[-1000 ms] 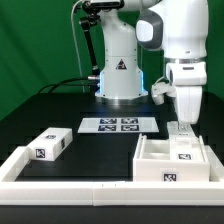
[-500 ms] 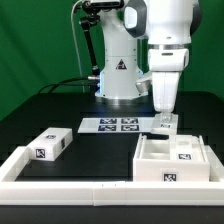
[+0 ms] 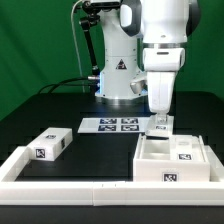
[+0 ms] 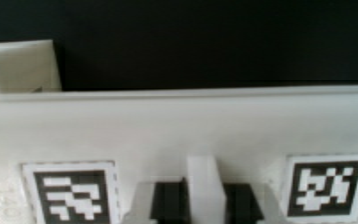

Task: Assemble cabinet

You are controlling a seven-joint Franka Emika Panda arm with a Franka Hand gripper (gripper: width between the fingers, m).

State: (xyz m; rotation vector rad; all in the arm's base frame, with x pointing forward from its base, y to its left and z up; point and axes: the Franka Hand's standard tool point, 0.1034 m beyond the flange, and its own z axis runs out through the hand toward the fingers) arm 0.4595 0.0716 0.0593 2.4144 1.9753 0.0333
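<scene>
The cabinet [image 3: 172,160] by the desk's near edge looks like smooth white plastic with a matt finish, and its tags are printed flat black. The loose panel [image 3: 50,145] has the same finish. The desk top [image 3: 100,150] is matt black. The arm's shell [image 3: 165,30] is glossy white.

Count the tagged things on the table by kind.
cabinet: 1
smaller loose white block: 1
marker board: 1
Total: 3
</scene>
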